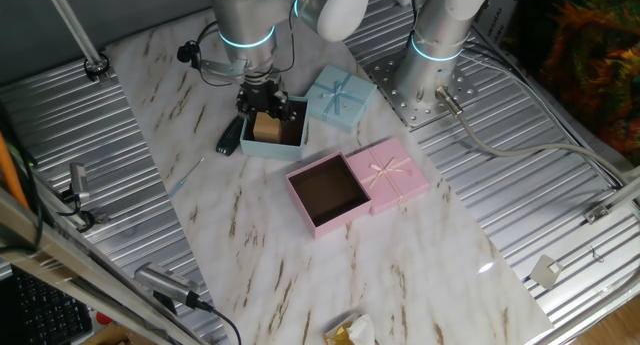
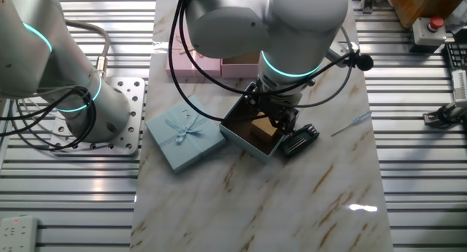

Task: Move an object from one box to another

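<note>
1. While the block (image 1: 266, 127) lies inside the blue box (image 1: 290, 142), the gripper (image 1: 264, 107) hangs directly over it; its grip state cannot be determined.
2. Judged step: grasping. Next requirement: lift clear, carry to the pink box (image 1: 318, 221).

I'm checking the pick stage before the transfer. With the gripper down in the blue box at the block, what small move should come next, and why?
Probably close the fingers on the tan block and then lift straight up. The gripper sits low over the block inside the light-blue box, but whether it already grips cannot be told. The pink box beside it sits open, holding nothing.
</note>
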`<state>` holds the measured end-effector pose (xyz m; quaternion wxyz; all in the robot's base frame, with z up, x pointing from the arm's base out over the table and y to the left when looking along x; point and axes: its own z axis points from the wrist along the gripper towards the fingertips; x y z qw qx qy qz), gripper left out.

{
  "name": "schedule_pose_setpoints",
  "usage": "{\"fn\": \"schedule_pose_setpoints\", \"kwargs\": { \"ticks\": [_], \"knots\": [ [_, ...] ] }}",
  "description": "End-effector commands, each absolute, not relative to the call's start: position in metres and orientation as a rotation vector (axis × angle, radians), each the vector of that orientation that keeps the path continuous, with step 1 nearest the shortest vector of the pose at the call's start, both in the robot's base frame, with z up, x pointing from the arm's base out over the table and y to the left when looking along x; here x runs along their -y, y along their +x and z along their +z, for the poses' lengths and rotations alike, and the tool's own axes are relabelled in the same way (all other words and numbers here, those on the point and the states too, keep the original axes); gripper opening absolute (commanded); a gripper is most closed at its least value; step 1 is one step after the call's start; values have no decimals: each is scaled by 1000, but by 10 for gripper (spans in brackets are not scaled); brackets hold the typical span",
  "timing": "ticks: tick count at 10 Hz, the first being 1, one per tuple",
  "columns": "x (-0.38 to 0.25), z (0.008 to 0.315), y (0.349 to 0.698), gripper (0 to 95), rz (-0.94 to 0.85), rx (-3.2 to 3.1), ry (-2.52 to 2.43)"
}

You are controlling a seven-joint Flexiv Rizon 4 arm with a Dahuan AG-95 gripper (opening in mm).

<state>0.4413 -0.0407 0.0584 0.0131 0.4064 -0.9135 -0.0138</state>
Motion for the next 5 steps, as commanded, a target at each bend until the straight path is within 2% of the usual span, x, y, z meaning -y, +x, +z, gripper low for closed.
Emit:
{"fn": "schedule_pose_setpoints", "kwargs": {
  "ticks": [1,5],
  "knots": [
    [41,57,442,760,-41,2848,1266],
    [42,55,442,760,-40,2851,1267]
  ]
}}
